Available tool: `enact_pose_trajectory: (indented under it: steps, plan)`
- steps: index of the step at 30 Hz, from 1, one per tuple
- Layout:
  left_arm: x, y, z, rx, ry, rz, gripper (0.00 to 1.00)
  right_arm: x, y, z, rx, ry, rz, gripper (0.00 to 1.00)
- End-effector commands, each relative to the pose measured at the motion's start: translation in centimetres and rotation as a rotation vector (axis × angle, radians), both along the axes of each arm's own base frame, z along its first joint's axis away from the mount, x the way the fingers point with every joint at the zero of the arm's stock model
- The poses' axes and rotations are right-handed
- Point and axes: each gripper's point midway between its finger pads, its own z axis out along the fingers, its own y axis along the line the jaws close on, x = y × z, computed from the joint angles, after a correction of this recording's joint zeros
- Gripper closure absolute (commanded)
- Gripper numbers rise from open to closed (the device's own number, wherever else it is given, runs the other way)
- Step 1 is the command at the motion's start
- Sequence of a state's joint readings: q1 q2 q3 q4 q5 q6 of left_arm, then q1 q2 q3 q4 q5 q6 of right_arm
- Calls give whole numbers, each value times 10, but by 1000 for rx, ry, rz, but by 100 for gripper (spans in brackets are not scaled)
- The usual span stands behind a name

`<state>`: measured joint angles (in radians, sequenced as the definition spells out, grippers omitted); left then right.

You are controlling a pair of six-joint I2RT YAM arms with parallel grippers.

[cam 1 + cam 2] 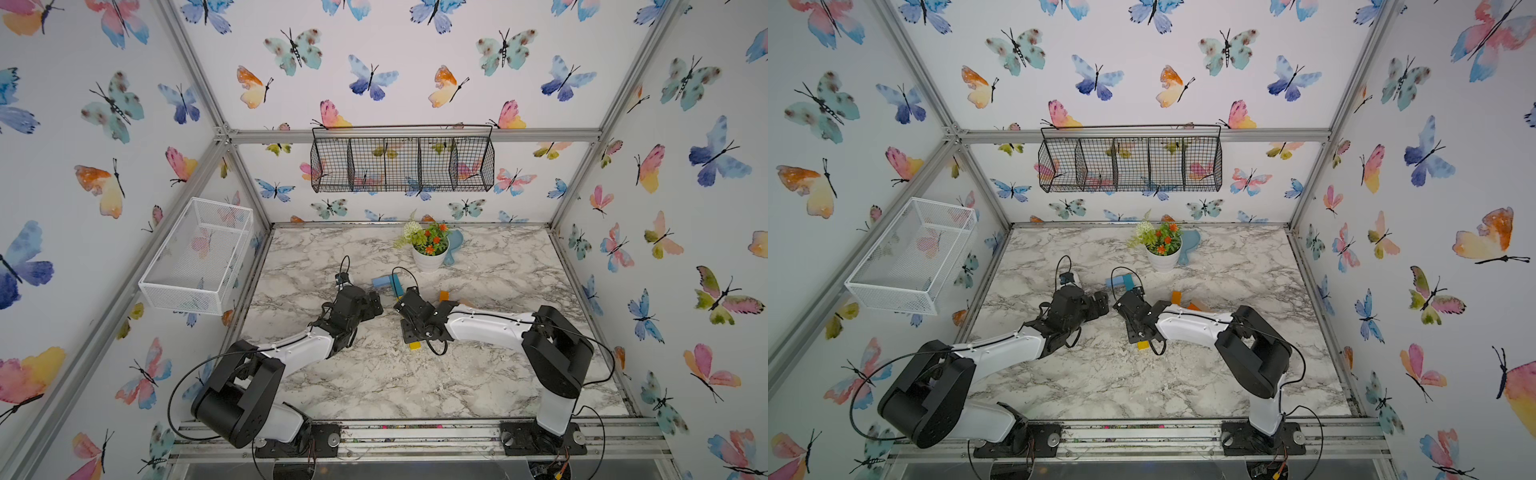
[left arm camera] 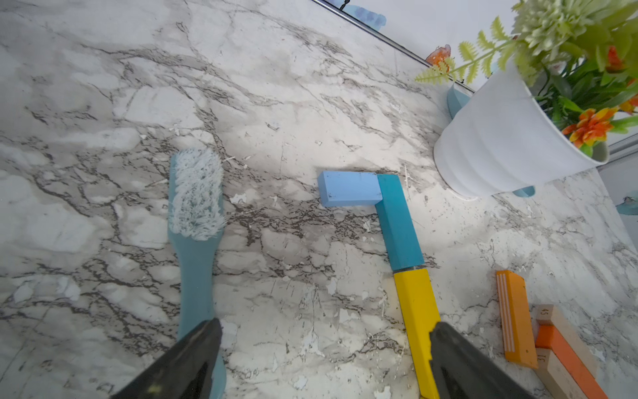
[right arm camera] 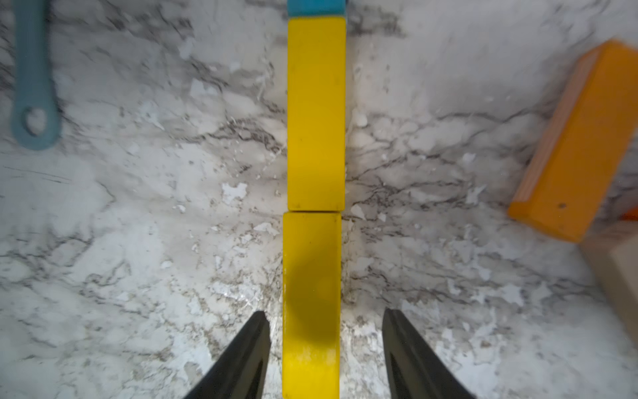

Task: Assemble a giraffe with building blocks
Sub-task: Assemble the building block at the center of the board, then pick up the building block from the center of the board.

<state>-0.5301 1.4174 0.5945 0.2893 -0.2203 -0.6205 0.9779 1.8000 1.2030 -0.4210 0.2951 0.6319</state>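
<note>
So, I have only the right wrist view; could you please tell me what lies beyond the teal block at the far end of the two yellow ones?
Observer: A light-blue block lies crosswise against the far end of the teal block, forming an L.
Operator: Thank you. And what is the left arm doing?
Observer: The left gripper is open, its fingers empty, above the table between the brush and the yellow block.
Operator: How many blocks are not yet placed?
Observer: Four, lying near the yellow block: two orange blocks and two plain-wood blocks.
</note>
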Motion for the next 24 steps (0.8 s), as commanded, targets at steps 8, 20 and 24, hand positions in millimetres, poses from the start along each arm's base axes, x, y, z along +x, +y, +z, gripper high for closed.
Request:
enact_pose_trajectory:
  steps: [8,20,24]
  plan:
    - [-6,-24,31,-20,-156,-139,4,75,-98,71,-53,-339,-175,35]
    - [-19,-120,15,253,-122,-499,8,74,-188,54,-81,-512,-467,29]
    - [-21,-159,3,324,-70,-602,8,64,-200,37,-94,-512,-495,18]
